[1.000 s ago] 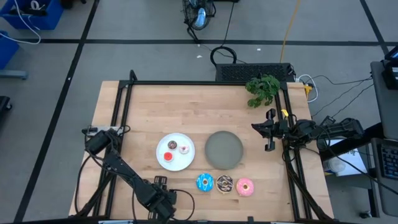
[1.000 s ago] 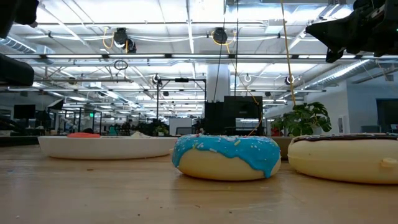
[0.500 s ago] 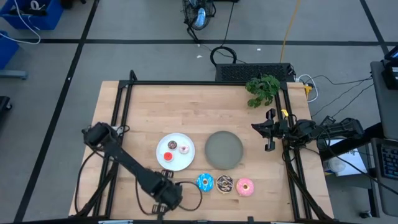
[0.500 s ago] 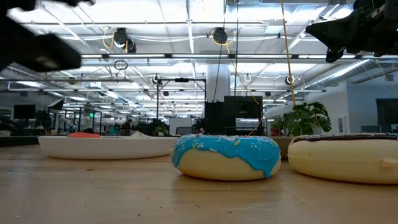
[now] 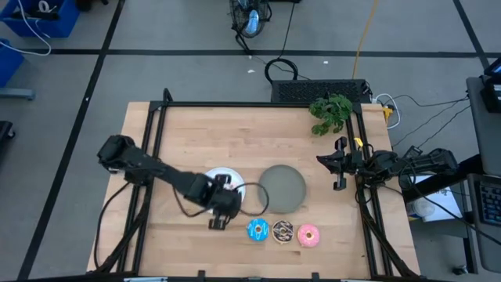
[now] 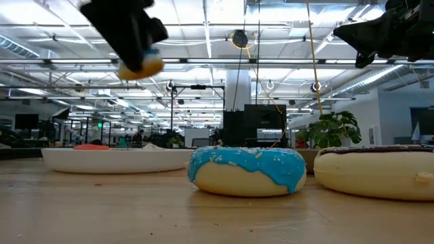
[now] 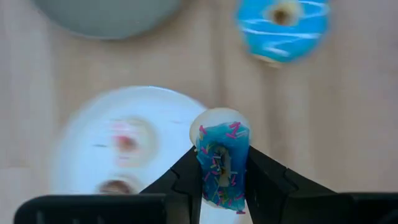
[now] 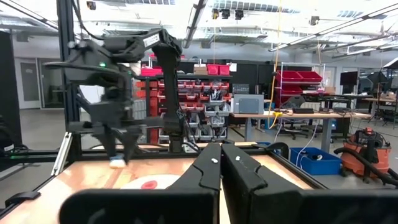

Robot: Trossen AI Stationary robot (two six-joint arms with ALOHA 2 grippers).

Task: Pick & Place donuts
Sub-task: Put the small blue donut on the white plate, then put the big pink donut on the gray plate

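Observation:
My left gripper (image 5: 225, 210) hangs over the near right rim of the white plate (image 5: 235, 182) and is shut on a tiny light blue donut (image 7: 221, 163); the low view shows this donut (image 6: 140, 66) high above the table. On the white plate (image 7: 81, 134) lie a whitish-pink tiny donut (image 7: 127, 140), a brown one (image 7: 115, 185) and a red one (image 6: 91, 146). The large blue donut (image 5: 258, 229), brown sprinkled donut (image 5: 282, 231) and pink donut (image 5: 308, 235) sit flat in a row near the table's near edge. My right gripper (image 5: 338, 166) waits shut at the right edge. My left gripper pinches the tiny light blue donut between its two fingers (image 7: 186, 180), one on each side of the ring (image 7: 219, 144). The fingers come from above, pointing down. The donut is lifted clear, above the white plate's rim, its sprinkled icing facing the wrist camera.
The grey plate (image 5: 282, 188) lies right of the white plate, with nothing on it. A green plant (image 5: 330, 112) stands at the far right corner. A black frame (image 5: 235, 104) runs along the table's sides. Bare wood lies across the far half.
My left arm has swung from the near left part of the table toward the far edge and the right, ending over the white plate's near right rim. It has carried the tiny light blue donut with it, held clear of the table. The right arm has kept still.

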